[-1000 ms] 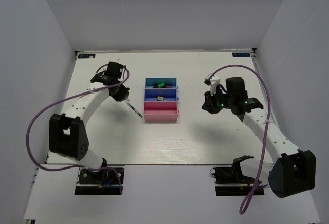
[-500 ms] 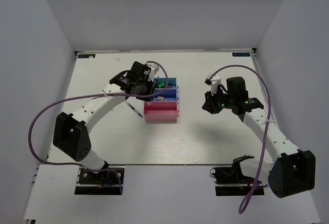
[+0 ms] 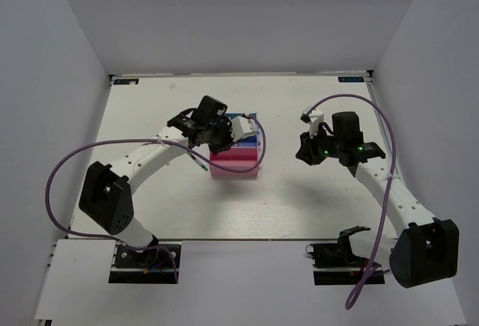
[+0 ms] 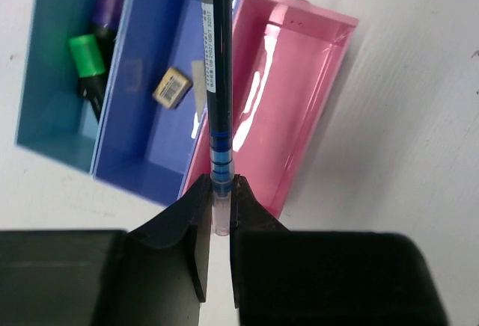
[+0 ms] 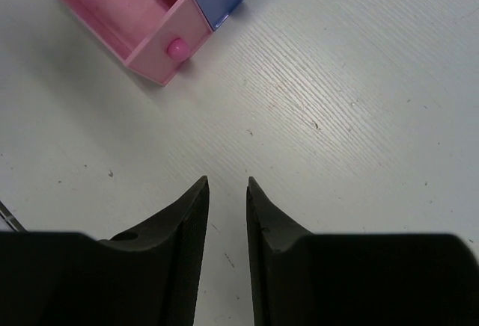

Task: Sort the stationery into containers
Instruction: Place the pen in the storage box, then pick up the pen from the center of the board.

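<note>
The thin bluish pen [image 4: 217, 102] is pinched at its near end between the fingers of the left gripper [image 4: 221, 191], which is closed tight on it. In the left wrist view the pen runs straight out from the fingertips, above the wall the pink tray [image 4: 299, 117] shares with the blue tray [image 4: 138, 154]. How high above that wall it hangs cannot be told. The blue tray, joined to the pink tray's side, holds the tiny tan cube [image 4: 172, 88] on its floor. One tray further from the pink one, the teal tray [image 4: 45, 124] holds the black marker with purple cap [image 4: 111, 8] and the small green piece [image 4: 87, 54], which lies against the marker. In the overhead view the left gripper [image 3: 221, 137] sits over the row just behind the pink tray [image 3: 233, 165]. The right gripper [image 3: 303, 149] hovers over the bare table [image 3: 299, 206], well to the right of the pink tray. Its own camera shows its jaws slightly apart with nothing between them, facing the pink tray's knobbed end [image 5: 177, 47].
</note>
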### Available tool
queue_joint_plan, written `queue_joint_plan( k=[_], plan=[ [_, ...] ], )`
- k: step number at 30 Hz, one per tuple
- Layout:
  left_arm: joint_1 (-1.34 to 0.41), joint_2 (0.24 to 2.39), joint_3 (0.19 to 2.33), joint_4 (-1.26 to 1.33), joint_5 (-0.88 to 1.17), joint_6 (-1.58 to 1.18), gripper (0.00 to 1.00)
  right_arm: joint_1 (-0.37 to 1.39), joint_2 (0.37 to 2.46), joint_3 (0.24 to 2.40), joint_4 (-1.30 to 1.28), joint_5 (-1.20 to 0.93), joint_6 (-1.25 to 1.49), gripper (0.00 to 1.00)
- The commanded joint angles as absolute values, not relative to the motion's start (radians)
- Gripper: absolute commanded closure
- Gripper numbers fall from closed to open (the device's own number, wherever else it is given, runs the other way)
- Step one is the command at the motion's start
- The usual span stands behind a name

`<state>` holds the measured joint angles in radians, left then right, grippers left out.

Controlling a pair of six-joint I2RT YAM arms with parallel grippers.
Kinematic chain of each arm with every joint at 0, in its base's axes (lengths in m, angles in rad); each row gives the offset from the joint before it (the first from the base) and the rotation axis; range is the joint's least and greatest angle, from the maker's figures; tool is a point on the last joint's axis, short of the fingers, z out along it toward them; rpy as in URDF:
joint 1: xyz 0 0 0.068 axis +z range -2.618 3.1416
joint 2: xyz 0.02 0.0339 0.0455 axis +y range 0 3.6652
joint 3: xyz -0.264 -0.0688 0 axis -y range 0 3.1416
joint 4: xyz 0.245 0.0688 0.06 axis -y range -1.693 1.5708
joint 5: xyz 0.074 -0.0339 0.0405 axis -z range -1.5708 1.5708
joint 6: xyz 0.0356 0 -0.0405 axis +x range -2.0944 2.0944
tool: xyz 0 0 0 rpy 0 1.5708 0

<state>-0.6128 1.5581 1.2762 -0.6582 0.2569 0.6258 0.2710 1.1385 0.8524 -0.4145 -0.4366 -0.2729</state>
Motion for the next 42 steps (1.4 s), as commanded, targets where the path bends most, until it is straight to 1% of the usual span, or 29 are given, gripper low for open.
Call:
queue_joint_plan(
  k=[1,7,10,11,13,15,16,18,21,24,25,26,27,29,30,31,32,33,34,35,36,37,38,39,40,41,42],
  plan=[
    [-0.640,1.585,1.289,-0.640,0.311,0.725,1.00,0.258,1.126,0.842,-0.387,-0.439,-0.281,0.70],
    [-0.650,1.586,1.198,-0.580,0.295,0.709,1.00,0.248,1.131,0.842,-0.390,-0.443,-0.278,0.68],
    [-0.650,1.574,1.143,-0.511,0.261,0.701,1.00,0.244,1.126,0.841,-0.390,-0.448,-0.279,0.68],
    [-0.652,1.575,1.125,-0.487,0.250,0.701,0.97,0.242,1.130,0.841,-0.387,-0.449,-0.279,0.68],
    [-0.652,1.577,1.118,-0.468,0.235,0.695,0.94,0.239,1.127,0.841,-0.387,-0.449,-0.278,0.68],
    [-0.647,1.575,1.106,-0.462,0.227,0.686,0.83,0.233,1.132,0.842,-0.388,-0.456,-0.276,0.67],
    [-0.646,1.575,1.106,-0.459,0.229,0.683,0.75,0.233,1.129,0.841,-0.387,-0.454,-0.276,0.67],
    [-0.647,1.575,1.094,-0.439,0.213,0.666,0.48,0.226,1.129,0.841,-0.388,-0.460,-0.276,0.67],
    [-0.649,1.566,1.088,-0.419,0.193,0.654,0.33,0.224,1.131,0.839,-0.390,-0.469,-0.276,0.66],
    [-0.650,1.554,1.094,-0.413,0.183,0.649,0.33,0.222,1.132,0.839,-0.387,-0.474,-0.278,0.66],
    [-0.652,1.549,1.098,-0.411,0.181,0.643,0.35,0.222,1.134,0.841,-0.388,-0.476,-0.278,0.64],
    [-0.652,1.528,1.098,-0.413,0.187,0.634,0.40,0.224,1.131,0.842,-0.390,-0.476,-0.279,0.64],
    [-0.652,1.520,1.100,-0.410,0.192,0.618,0.58,0.219,1.137,0.839,-0.391,-0.480,-0.279,0.64],
    [-0.653,1.461,1.091,-0.364,0.189,0.554,0.81,0.219,1.131,0.839,-0.393,-0.480,-0.278,0.66],
    [-0.655,1.445,1.085,-0.344,0.132,0.502,1.00,0.218,1.132,0.839,-0.393,-0.483,-0.278,0.66],
    [-0.652,1.416,1.077,-0.290,0.091,0.438,1.00,0.219,1.132,0.839,-0.391,-0.482,-0.276,0.66],
    [-0.650,1.404,1.089,-0.287,-0.102,0.386,1.00,0.219,1.137,0.839,-0.390,-0.483,-0.279,0.66],
    [-0.631,1.398,1.110,-0.299,-0.164,0.326,1.00,0.219,1.132,0.842,-0.393,-0.482,-0.278,0.67],
    [-0.609,1.414,1.179,-0.454,-0.210,0.100,1.00,0.219,1.135,0.842,-0.391,-0.482,-0.279,0.67],
    [-0.585,1.428,1.286,-0.539,-0.237,0.025,1.00,0.218,1.134,0.839,-0.391,-0.482,-0.278,0.67],
    [-0.509,1.495,1.377,-0.699,-0.332,-0.054,1.00,0.219,1.137,0.841,-0.391,-0.483,-0.279,0.67],
    [-0.483,1.515,1.414,-0.780,-0.372,-0.324,1.00,0.218,1.135,0.842,-0.390,-0.483,-0.278,0.67],
    [-0.459,1.535,1.469,-0.914,-0.391,-0.409,0.93,0.219,1.138,0.842,-0.391,-0.486,-0.276,0.67],
    [-0.399,1.593,1.506,-1.019,-0.374,-0.540,0.82,0.219,1.143,0.842,-0.391,-0.488,-0.275,0.67],
    [-0.382,1.614,1.517,-1.057,-0.356,-0.654,0.70,0.222,1.143,0.841,-0.396,-0.492,-0.273,0.67],
    [-0.355,1.643,1.534,-1.143,-0.338,-0.751,0.65,0.222,1.143,0.844,-0.397,-0.492,-0.275,0.67],
    [-0.325,1.672,1.537,-1.158,-0.281,-0.788,0.63,0.219,1.146,0.844,-0.399,-0.495,-0.272,0.67]
  ],
)
